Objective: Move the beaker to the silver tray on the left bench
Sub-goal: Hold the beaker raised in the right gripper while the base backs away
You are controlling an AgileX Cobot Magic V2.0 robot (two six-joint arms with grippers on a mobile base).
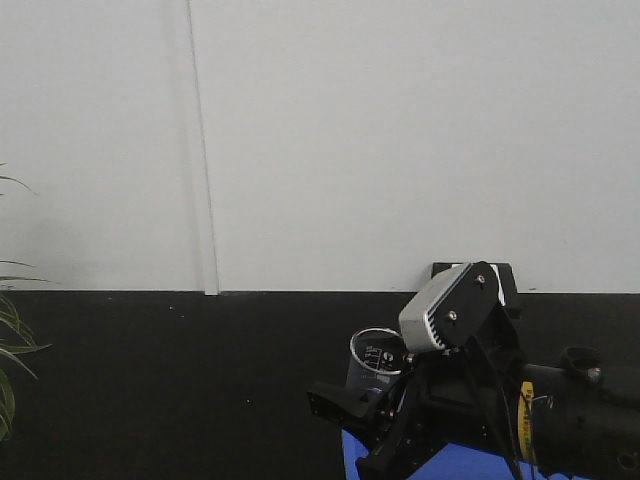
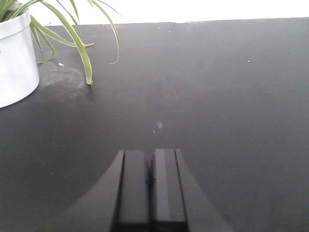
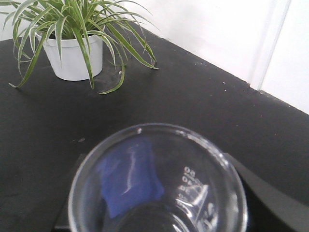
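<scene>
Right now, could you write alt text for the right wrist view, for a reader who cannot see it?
A clear glass beaker with white graduation marks fills the lower frame, held between two dark fingers. Behind it, a green plant in a white pot stands on the black bench, before a white wall.

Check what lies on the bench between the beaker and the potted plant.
Only bare black bench with a few pale specks separates beaker from plant, seen in the right wrist view.
</scene>
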